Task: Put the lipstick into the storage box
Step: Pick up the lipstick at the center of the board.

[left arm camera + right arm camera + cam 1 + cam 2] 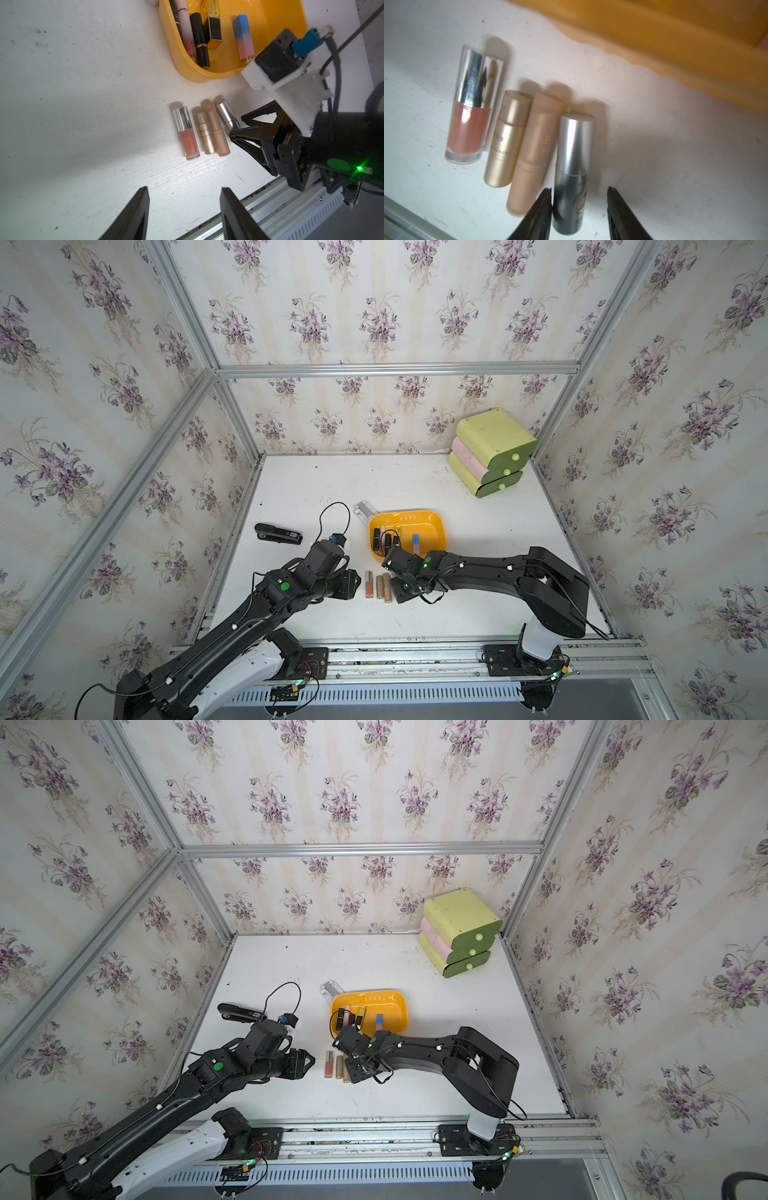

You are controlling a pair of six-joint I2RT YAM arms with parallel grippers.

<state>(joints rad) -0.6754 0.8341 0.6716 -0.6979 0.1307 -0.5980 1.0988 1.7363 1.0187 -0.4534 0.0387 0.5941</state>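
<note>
- Straddling the silver lipstick (576,149), the right gripper (579,188) is seen with jaws apart: one finger just beside the tube, one clear of it.
- The left gripper (185,188) is held spread and empty near the row.
- Four tubes are counted side by side: the silver lipstick, a beige tube (533,145), a gold tube (506,141) and a pink gloss (467,124).
- One storage box (441,526) is set just beyond; at least four lipsticks (243,37) are counted inside.
- One clear case (365,509), one black stapler (277,533) and one drawer unit (492,452) are placed on the white table (311,485).
- The table is enclosed by floral wallpaper (374,315) and an aluminium frame (395,369).
</note>
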